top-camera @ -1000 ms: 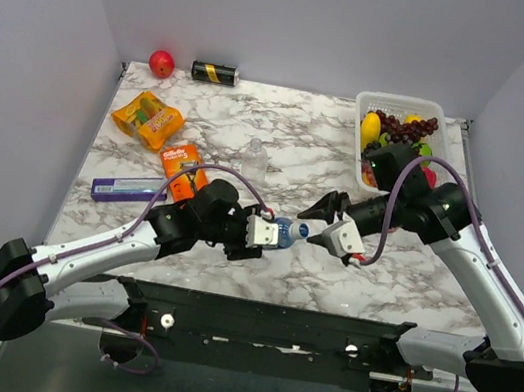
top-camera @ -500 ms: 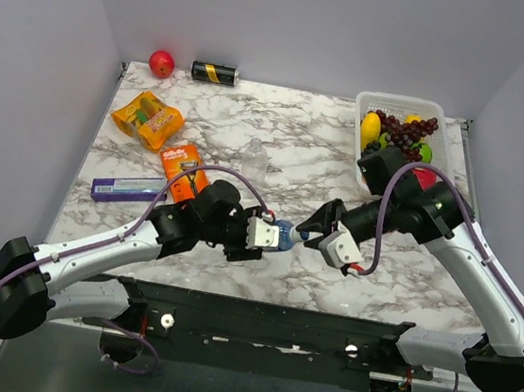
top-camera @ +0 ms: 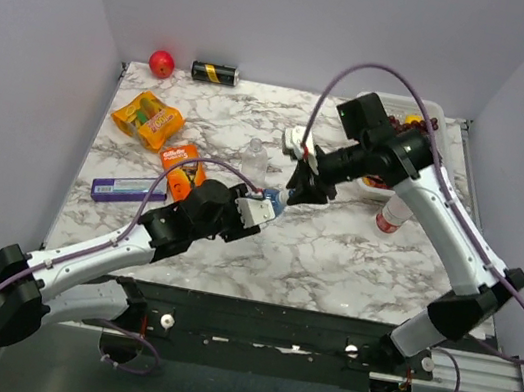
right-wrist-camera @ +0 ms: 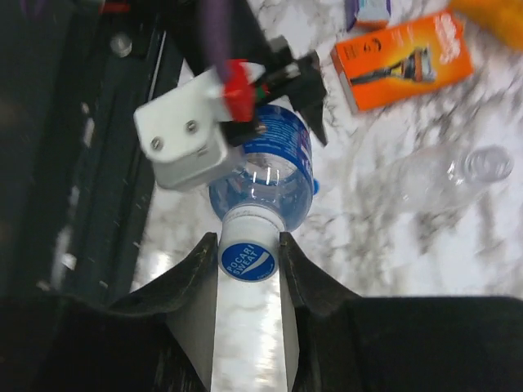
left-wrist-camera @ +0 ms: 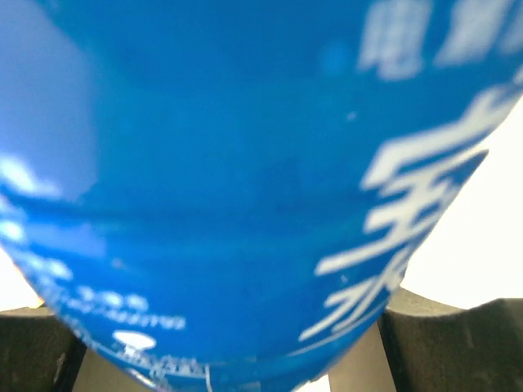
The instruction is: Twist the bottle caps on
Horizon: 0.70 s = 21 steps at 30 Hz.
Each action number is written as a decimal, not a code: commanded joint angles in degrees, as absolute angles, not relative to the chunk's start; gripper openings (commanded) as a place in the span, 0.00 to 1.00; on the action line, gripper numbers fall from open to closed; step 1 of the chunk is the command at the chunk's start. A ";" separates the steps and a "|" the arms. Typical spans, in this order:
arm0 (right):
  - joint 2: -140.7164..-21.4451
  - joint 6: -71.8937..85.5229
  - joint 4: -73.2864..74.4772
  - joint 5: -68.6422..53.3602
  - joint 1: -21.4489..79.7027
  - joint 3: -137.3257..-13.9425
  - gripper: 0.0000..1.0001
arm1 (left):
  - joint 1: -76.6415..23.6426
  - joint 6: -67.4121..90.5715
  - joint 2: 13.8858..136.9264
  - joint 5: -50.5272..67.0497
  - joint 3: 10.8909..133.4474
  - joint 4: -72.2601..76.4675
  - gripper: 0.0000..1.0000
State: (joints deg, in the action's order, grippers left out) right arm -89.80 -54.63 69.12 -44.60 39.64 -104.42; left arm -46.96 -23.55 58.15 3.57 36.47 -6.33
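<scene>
My left gripper [top-camera: 262,206] is shut on the blue-labelled bottle [top-camera: 275,199] and holds it tilted above the table, neck toward the right arm. In the left wrist view its blue label [left-wrist-camera: 245,180] fills the frame. My right gripper [top-camera: 297,189] reaches in from the far side and is shut on the bottle cap [right-wrist-camera: 248,260], white-sided with a blue top, sitting on the bottle's [right-wrist-camera: 265,175] neck. The plain bottle [top-camera: 256,157] stands on the table behind; it also shows in the right wrist view [right-wrist-camera: 441,175]. The red-labelled bottle [top-camera: 393,214] stands at the right.
A white fruit basket [top-camera: 432,108] sits back right, partly hidden by the right arm. A red ball [top-camera: 161,62] and a black-and-gold can [top-camera: 215,73] lie at the back. An orange packet [top-camera: 147,119], an orange box [top-camera: 178,166] and a purple box [top-camera: 121,189] lie left.
The right arm has swung from the bottle's right side to its far side, still at the neck. The left gripper has shifted the bottle slightly back. The red-labelled bottle is now uncovered.
</scene>
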 commanded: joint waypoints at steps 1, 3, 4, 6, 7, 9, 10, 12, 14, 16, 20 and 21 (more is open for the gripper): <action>-102.71 -13.14 70.13 -47.61 34.83 -110.03 0.00 | -48.51 -28.63 57.65 -21.33 38.50 13.59 0.00; -103.36 -1.17 68.39 -55.67 32.01 -104.88 0.00 | -49.13 -36.18 58.97 -29.40 37.97 17.12 0.00; -104.06 2.42 67.51 -58.77 29.64 -102.59 0.01 | -49.39 -38.91 59.32 -30.75 37.62 19.57 0.00; -105.11 9.22 66.53 -67.79 28.30 -96.78 0.01 | -50.27 -47.44 59.85 -31.81 36.39 21.17 0.00; -105.38 9.58 66.10 -70.29 27.78 -95.29 0.01 | -50.45 -50.25 59.68 -31.82 35.69 23.18 0.00; -105.73 14.40 63.03 -78.78 27.69 -90.91 0.00 | -51.15 -57.61 59.33 -31.29 33.41 24.34 0.00; -105.65 16.42 61.28 -81.01 27.69 -89.57 0.00 | -51.33 -59.74 59.24 -30.68 32.62 25.22 0.00; -106.08 20.99 56.79 -84.79 27.69 -89.29 0.00 | -51.85 -65.09 58.45 -29.54 29.98 26.36 0.00; -106.78 21.62 55.20 -84.55 27.34 -91.13 0.00 | -52.38 -67.23 57.22 -27.86 27.44 28.03 0.00; -108.01 20.57 55.20 -83.15 26.64 -95.68 0.01 | -52.91 -64.89 56.43 -27.34 27.16 25.25 0.00; -109.60 10.77 57.11 -77.80 23.30 -110.62 0.38 | -52.82 -51.90 54.85 -23.40 32.15 8.47 0.00; -109.86 8.72 57.74 -76.13 22.33 -113.53 0.43 | -52.82 -49.33 54.50 -22.25 32.60 5.39 0.00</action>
State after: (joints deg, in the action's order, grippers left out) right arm -109.14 14.76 60.97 -76.47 24.77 -100.12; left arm -50.74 -58.74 56.23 -31.77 28.23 15.84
